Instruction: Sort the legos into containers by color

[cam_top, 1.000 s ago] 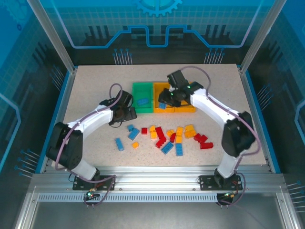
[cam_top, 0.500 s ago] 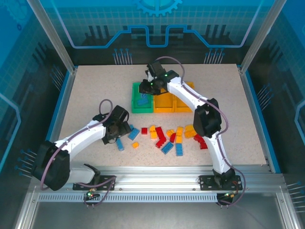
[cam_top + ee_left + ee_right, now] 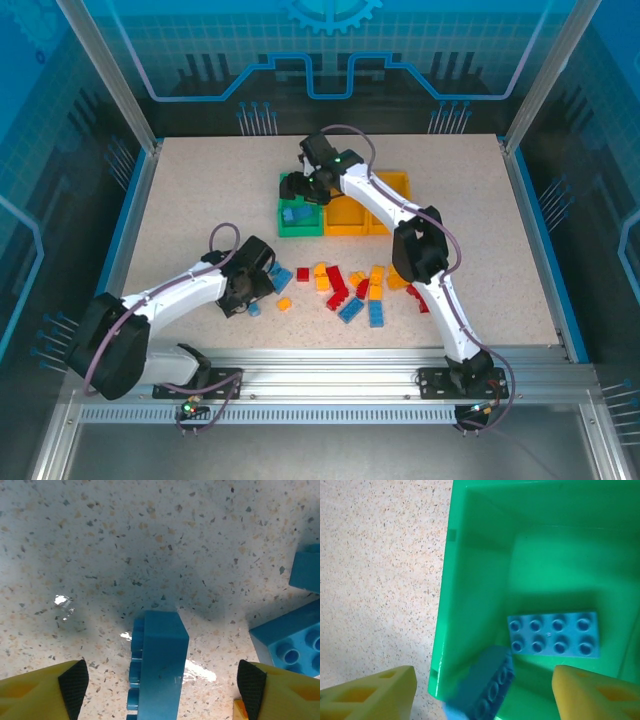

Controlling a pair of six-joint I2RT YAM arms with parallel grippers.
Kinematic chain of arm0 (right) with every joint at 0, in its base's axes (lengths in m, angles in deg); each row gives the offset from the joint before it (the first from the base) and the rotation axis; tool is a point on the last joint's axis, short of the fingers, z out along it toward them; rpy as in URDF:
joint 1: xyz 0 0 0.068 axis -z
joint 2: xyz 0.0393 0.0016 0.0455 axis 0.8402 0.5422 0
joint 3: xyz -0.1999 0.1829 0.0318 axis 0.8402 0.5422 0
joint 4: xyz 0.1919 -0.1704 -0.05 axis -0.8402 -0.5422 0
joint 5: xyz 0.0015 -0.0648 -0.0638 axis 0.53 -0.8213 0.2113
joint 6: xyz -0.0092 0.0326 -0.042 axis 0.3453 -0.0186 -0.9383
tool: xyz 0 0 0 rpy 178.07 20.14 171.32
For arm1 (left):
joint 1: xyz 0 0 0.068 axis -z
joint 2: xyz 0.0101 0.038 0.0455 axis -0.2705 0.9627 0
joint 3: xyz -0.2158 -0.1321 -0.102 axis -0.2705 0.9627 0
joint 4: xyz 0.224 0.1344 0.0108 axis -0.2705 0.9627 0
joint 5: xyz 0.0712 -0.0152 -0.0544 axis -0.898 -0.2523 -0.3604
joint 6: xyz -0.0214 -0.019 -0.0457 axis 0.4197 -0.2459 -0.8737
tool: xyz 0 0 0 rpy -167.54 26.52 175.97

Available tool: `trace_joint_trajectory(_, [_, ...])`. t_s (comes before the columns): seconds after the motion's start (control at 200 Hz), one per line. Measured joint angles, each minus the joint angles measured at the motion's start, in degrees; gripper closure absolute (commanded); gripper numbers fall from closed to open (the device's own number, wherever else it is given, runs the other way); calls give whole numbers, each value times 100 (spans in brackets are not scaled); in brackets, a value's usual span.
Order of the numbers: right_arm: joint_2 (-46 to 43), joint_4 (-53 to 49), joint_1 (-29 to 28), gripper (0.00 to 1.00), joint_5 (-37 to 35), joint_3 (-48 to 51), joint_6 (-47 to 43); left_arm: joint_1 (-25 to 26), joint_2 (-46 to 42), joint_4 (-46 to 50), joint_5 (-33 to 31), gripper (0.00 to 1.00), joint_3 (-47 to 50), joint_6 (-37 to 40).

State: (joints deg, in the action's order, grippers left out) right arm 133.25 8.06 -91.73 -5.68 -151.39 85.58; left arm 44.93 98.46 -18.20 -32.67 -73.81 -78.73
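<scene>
The right tool (image 3: 482,687), spread apart, is hanging over the green tray (image 3: 470,555) toward the tabletop's (image 3: 180,200) far edge, a blue lego (image 3: 553,635) lying inside. The left tool (image 3: 160,680), also apart, is straddling a blue brick (image 3: 157,655), bare tabletop leftward.

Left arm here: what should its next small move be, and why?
Probably close, perhaps after easing down slightly: the left gripper stands open, straddling a blue brick that lies on its side, with a gap on either side of it.
</scene>
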Motion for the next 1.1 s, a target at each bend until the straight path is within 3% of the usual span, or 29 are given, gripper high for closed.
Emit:
trace_joint_trajectory(0.16, [-367,-20,-39,24,-4,369,0,9,227,-227,66,32,20,-22])
trace_joint_trajectory(0.335, [-1237,-46,-37,23,-33,957,-35,9,448,-459,142,50,22,-22])
trace_joint_trajectory(0.54, [-2905,175,-13,22,-372,2627,-267,9,485,-540,149,64,31,-24])
trace_joint_trajectory(0.715, [-4293,232,402,23,-850,4660,-389,9,188,-472,63,66,28,-17])
trace_joint_trajectory(0.885, [-5287,0,1416,22,-1198,6559,-341,9,-175,-94,-201,65,-313,42])
trace_joint_trajectory(1.1, [-6247,-330,2079,24,-1316,7807,-247,7,-122,76,-693,63,-1482,647])
